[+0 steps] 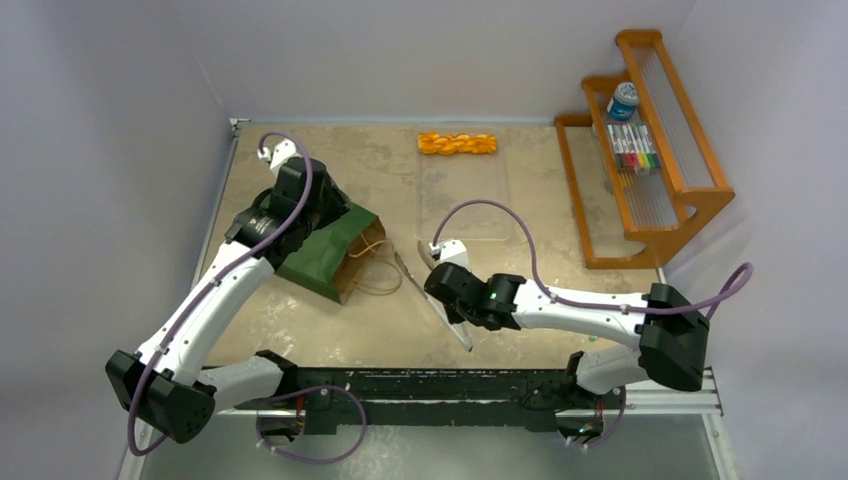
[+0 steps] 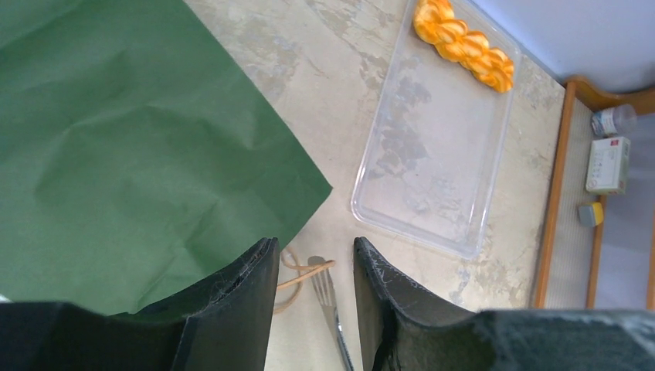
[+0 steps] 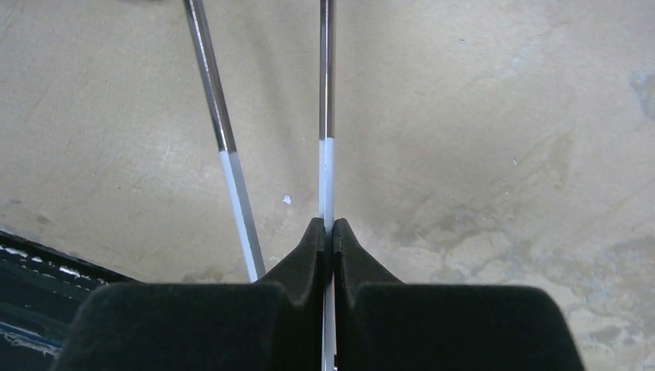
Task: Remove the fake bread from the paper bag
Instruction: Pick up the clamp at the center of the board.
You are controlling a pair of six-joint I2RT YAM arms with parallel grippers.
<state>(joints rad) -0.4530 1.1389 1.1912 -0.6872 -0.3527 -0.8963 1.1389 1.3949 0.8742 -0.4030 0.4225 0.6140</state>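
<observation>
The dark green paper bag (image 1: 322,250) lies on its side, brown mouth and cord handles (image 1: 378,272) facing right. My left gripper (image 1: 312,205) hovers over its far end, open and empty; in the left wrist view the gripper (image 2: 313,246) frames the bag (image 2: 131,154) and a cord handle (image 2: 300,276). One braided orange bread (image 1: 457,143) lies at the far end of a clear tray (image 1: 465,200), also in the left wrist view (image 2: 463,45). My right gripper (image 3: 328,228) is shut on one arm of the metal tongs (image 3: 327,116). Other bread is hidden.
The tongs (image 1: 440,305) lie slanted right of the bag, tips (image 2: 328,290) near the handles. A wooden rack (image 1: 690,200) at the right holds markers (image 1: 633,147) and a blue can (image 1: 622,100). The clear tray (image 2: 432,154) sits mid-table toward the back wall.
</observation>
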